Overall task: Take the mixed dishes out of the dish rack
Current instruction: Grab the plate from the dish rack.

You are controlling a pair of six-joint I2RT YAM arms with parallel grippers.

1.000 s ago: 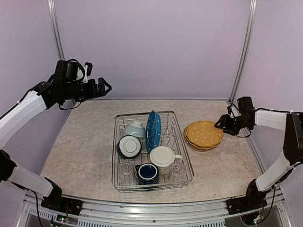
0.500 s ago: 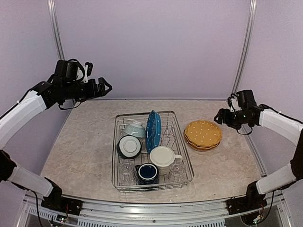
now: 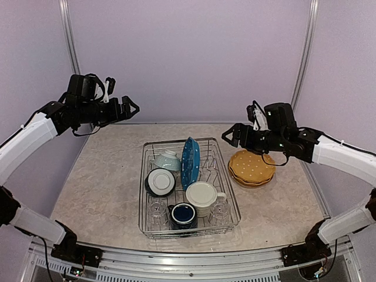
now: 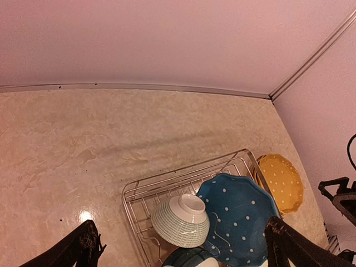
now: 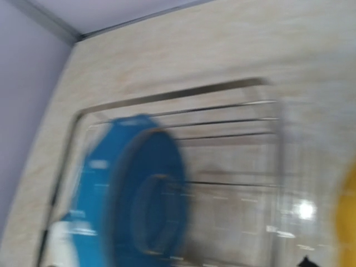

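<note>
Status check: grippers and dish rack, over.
Left gripper, right gripper: jaws open, empty. Blue plate upright in dish rack; yellow plates stacked outside. Nothing blocking.

The left arm point(image 3: 29, 138) rises from its base at the near left corner, folds at the elbow and reaches inward. It holds the left claw point(image 3: 124, 106) high on the far left side, fingertips point(image 4: 83, 247) spread wide. The right arm point(image 3: 338, 154) stretches leftward from the right side, forearm nearly level. The right claw point(image 3: 230, 135) is raised and points left, its jaws parted.
</note>
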